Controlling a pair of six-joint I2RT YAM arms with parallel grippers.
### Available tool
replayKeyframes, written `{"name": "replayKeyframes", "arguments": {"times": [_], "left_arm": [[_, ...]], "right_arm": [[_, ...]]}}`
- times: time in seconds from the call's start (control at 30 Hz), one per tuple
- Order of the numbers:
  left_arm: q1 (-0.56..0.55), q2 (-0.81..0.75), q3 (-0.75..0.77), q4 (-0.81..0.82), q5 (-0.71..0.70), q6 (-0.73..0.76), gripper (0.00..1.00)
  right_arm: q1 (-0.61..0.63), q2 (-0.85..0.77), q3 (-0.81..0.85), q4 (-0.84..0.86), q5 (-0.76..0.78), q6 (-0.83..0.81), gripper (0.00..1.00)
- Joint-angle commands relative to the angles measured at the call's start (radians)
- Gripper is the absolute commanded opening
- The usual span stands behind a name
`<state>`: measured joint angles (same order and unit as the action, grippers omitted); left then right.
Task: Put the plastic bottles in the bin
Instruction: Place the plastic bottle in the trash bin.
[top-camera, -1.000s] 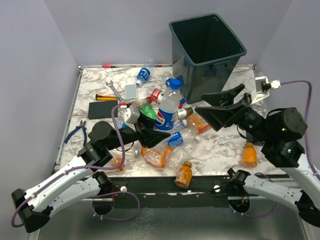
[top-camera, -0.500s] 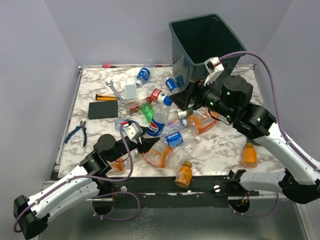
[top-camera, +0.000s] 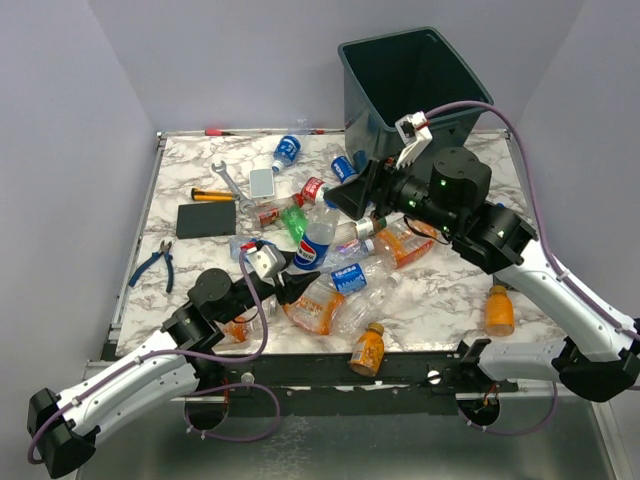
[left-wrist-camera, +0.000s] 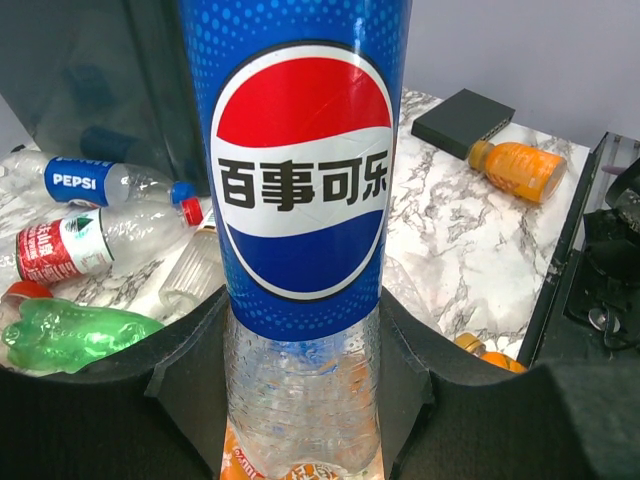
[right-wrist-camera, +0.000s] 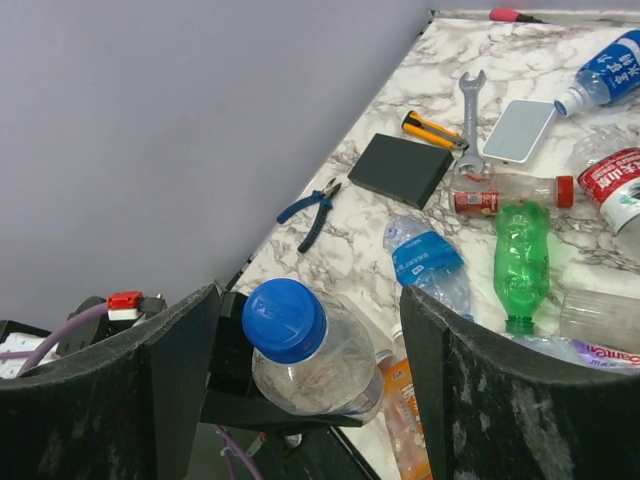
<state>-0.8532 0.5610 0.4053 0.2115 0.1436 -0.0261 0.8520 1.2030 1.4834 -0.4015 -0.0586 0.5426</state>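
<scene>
- Left hand (top-camera: 283, 283) grips the Pepsi bottle (top-camera: 313, 238) low on its body. The bottle's long axis runs toward 1 o'clock, cap (right-wrist-camera: 285, 318) leading.
- Right hand (top-camera: 355, 192), spread wide, straddles that cap; contact is unclear.
- Bin (top-camera: 400, 70) stands at 1 o'clock beyond, nearer the right hand. Its floor is hidden.

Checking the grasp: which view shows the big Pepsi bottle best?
Left wrist: the Pepsi bottle fills the frame, label readable. Right wrist shows only its blue cap and shoulder. Top external shows it small, amid clutter.
</scene>
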Motion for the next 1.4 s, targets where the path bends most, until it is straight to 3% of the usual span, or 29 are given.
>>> {"name": "replayKeyframes", "arguments": {"times": [0.0,0.23,0.47,0.53,0.6,0.63,0.73,0.77,1.13,1.37], "left_arm": [[-0.007,-0.003,0.001,0.036,0.001,-0.012,0.22],[-0.006,-0.005,0.000,0.037,0.005,-0.018,0.22],[-0.006,0.005,0.001,0.040,0.009,-0.028,0.22],[-0.006,0.008,0.001,0.042,0.011,-0.031,0.23],[-0.006,0.009,0.002,0.042,0.011,-0.035,0.25],[-0.006,0.008,0.002,0.043,0.010,-0.037,0.31],[-0.006,0.006,0.003,0.043,0.001,-0.054,0.73],[-0.006,-0.002,0.003,0.046,-0.010,-0.061,0.97],[-0.007,-0.195,-0.049,0.122,-0.381,-0.106,0.99],[-0.004,-0.165,-0.019,0.061,-0.344,-0.062,0.99]], "right_arm": [[0.007,0.024,-0.012,0.037,-0.051,0.023,0.76],[0.007,0.057,-0.018,0.010,-0.035,0.019,0.51],[0.007,0.073,-0.005,-0.013,-0.036,0.013,0.36],[0.007,0.074,-0.004,-0.026,-0.033,0.006,0.27],[0.007,0.066,-0.012,-0.029,-0.037,-0.008,0.09],[0.007,0.060,-0.019,-0.028,-0.041,-0.016,0.02],[0.007,0.032,-0.041,-0.023,-0.038,-0.030,0.01],[0.007,0.019,-0.041,-0.027,-0.021,-0.034,0.01],[0.007,-0.151,0.178,-0.043,0.227,-0.208,0.01],[0.007,-0.355,0.008,0.421,0.398,-0.354,0.01]]}}
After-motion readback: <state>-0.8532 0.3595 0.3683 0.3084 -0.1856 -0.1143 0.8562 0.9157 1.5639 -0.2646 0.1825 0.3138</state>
